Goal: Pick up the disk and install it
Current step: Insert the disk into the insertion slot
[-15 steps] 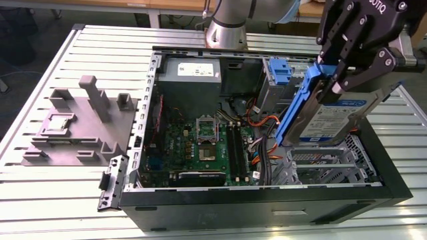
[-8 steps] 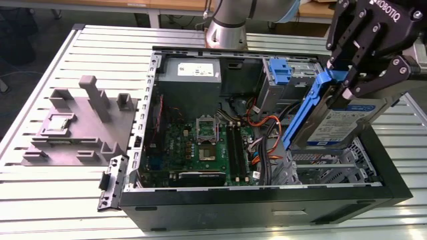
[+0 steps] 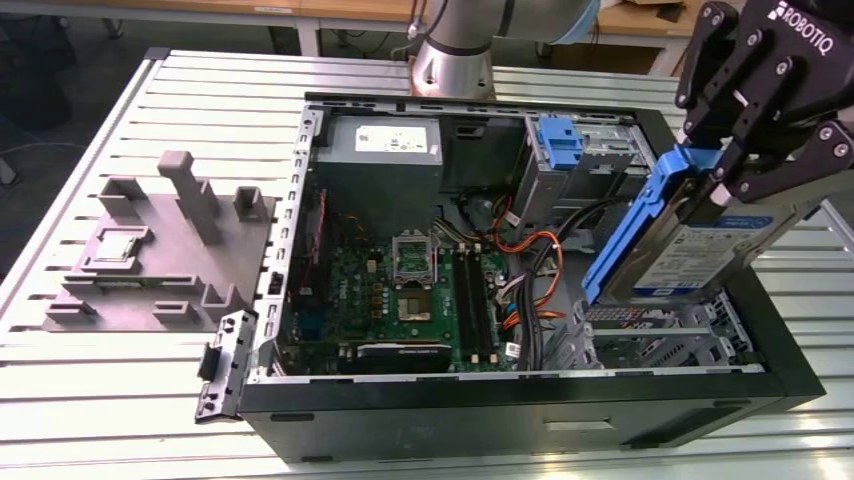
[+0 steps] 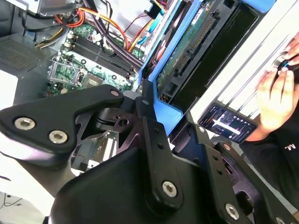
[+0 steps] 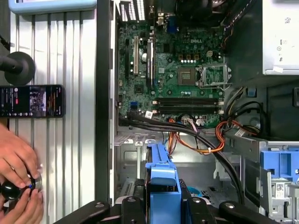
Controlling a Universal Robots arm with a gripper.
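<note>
The disk, a silver-grey drive with a white-and-blue label and blue side rails, hangs tilted on edge over the open computer case. It is at the exterior view's right, just above the metal drive bay. My gripper is shut on its upper end. In the second wrist view the disk's dark underside and connector run away from my gripper. In the first wrist view its blue rail stands between the black fingers.
A tall blue bracket sits in the upper bay beside the power supply. Orange and black cables cross next to the motherboard. A grey fixture lies at the exterior view's left. A person's hands and a phone rest on the slatted table.
</note>
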